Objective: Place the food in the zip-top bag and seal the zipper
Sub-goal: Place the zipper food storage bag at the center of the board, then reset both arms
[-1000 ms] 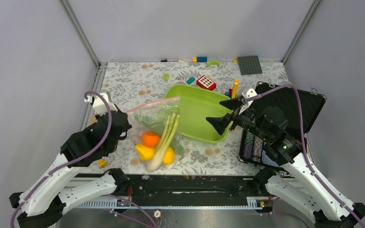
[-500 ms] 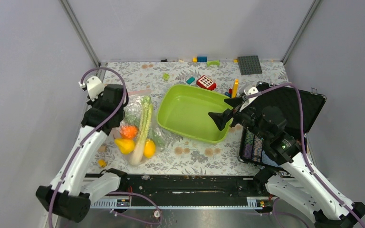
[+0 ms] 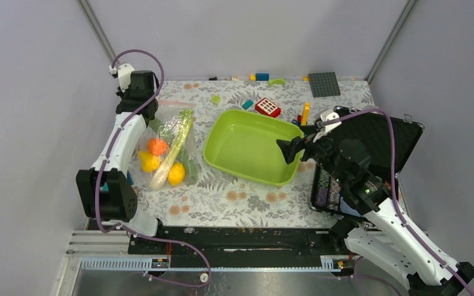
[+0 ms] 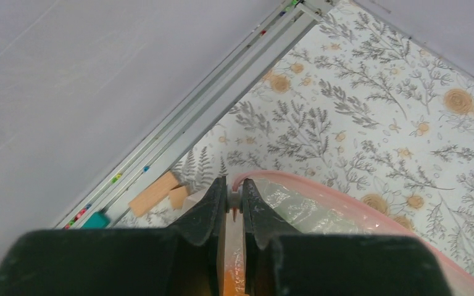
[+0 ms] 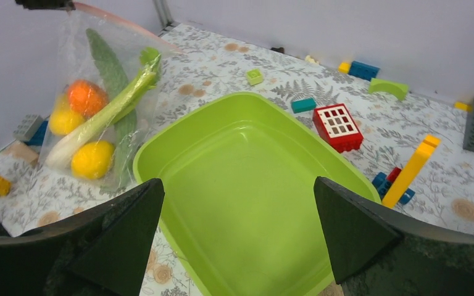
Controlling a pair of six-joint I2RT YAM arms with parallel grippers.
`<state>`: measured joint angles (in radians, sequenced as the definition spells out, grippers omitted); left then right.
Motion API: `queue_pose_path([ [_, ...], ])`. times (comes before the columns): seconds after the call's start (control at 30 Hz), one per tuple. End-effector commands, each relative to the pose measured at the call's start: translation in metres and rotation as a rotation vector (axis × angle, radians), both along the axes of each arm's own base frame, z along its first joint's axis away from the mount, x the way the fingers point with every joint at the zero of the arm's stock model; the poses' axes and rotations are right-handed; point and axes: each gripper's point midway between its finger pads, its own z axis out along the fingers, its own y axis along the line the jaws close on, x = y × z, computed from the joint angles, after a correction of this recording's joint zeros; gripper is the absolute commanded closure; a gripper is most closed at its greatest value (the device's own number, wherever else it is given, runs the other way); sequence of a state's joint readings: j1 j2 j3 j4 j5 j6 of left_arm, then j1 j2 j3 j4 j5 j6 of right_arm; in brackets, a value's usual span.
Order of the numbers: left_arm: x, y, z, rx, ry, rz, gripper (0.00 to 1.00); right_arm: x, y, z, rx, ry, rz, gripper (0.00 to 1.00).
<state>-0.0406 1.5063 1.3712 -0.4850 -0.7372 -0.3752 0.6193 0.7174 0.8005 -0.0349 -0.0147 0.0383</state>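
The clear zip-top bag [image 3: 165, 143] lies at the far left of the table, next to the wall. Inside it are the orange-red fruit [image 3: 157, 146], two yellow fruits [image 3: 149, 162] [image 3: 176, 174], the leek [image 3: 174, 143] and the dark cucumber [image 5: 107, 60]. My left gripper [image 3: 143, 103] [image 4: 234, 192] is shut on the corner end of the pinkish zipper strip [image 4: 321, 191] at the bag's far left corner. In the right wrist view the bag [image 5: 92, 92] hangs from that held corner. My right gripper [image 3: 296, 140] [image 5: 237, 184] is open and empty above the tray's right side.
The lime-green tray [image 3: 219, 157] sits mid-table, right of the bag. Loose bricks [image 3: 267, 107], a yellow bar [image 3: 305, 114] and a grey baseplate [image 3: 324, 84] lie at the back. A black case [image 3: 376, 139] stands open at the right. Small wooden blocks [image 4: 154, 192] lie by the left rail.
My left arm has swung from the front left to the far left corner, dragging the bag and its food back and left with it. My right gripper has hardly moved.
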Motion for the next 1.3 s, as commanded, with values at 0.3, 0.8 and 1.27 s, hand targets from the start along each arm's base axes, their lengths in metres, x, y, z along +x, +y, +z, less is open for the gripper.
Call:
queue_pose_path([
  [0.3,0.036,-0.026,0.012,-0.146,-0.040,-0.118,0.01,0.015,-0.020,-0.016,0.083,0.138,-0.189,0.00],
  [0.8,-0.126,-0.161,-0.005,-0.560,-0.186,-0.470,0.01,-0.008,-0.050,-0.060,0.091,0.367,-0.345,0.00],
  [1.27,-0.202,-0.158,-0.080,-0.597,-0.054,-0.456,0.01,-0.033,-0.098,-0.122,0.018,0.439,-0.529,0.01],
])
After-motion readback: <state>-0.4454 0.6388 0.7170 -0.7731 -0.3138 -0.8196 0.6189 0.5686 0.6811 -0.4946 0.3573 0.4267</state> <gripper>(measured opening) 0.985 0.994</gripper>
